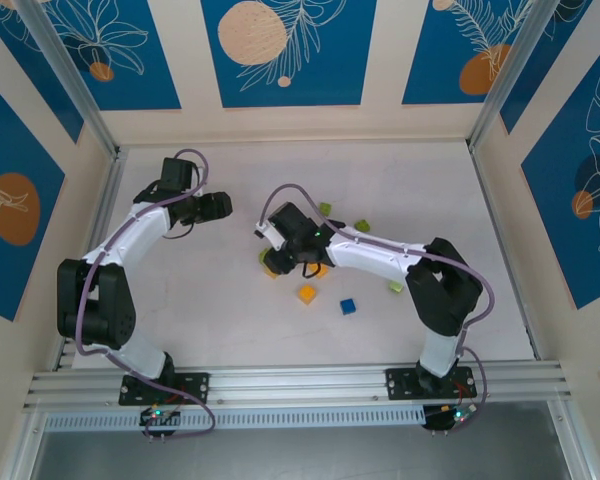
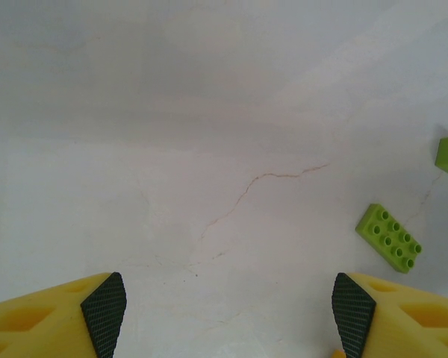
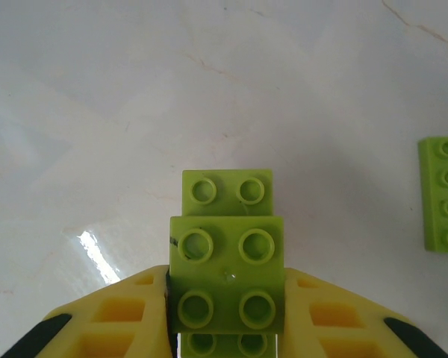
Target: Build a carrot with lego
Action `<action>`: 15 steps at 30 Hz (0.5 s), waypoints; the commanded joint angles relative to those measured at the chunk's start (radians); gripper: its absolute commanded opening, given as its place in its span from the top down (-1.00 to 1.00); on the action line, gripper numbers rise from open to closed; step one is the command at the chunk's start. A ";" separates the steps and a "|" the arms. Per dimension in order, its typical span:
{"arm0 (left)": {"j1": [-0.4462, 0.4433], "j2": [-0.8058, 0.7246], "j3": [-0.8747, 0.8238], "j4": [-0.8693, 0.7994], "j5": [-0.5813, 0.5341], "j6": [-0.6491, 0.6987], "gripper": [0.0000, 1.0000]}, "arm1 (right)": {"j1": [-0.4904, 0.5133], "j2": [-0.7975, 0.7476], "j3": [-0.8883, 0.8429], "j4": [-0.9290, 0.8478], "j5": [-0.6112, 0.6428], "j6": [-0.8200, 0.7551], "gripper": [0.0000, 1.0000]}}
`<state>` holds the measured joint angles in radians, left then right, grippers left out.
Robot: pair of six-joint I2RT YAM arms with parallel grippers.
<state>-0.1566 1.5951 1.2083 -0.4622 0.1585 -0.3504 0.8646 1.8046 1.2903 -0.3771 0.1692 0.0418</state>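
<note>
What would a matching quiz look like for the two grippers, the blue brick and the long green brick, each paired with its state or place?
Column one:
1. left gripper
2. right gripper
3. blue brick
4. long green brick

Column two:
A. lies flat, studs up, untouched
B. shut on the green stack
C. open, nothing between its fingers
D. right of the orange brick in the top view, apart from it

Pairs: 1-C, 2-B, 3-D, 4-A
</note>
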 commanded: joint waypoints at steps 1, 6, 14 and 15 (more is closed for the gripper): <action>0.021 -0.029 0.000 0.005 0.025 -0.004 -0.52 | 0.001 0.064 0.029 -0.041 -0.111 -0.052 0.50; 0.024 -0.032 -0.001 0.007 0.029 -0.004 -0.52 | 0.001 0.096 0.083 -0.076 -0.122 -0.072 0.49; 0.025 -0.030 0.000 0.010 0.033 -0.004 -0.52 | 0.003 0.113 0.109 -0.120 -0.106 -0.079 0.40; 0.026 -0.029 0.000 0.011 0.033 -0.004 -0.52 | 0.005 0.111 0.108 -0.121 -0.105 -0.077 0.33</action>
<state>-0.1478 1.5917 1.2083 -0.4557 0.1692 -0.3504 0.8616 1.8824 1.3972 -0.4202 0.1001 -0.0242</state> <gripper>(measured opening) 0.759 0.325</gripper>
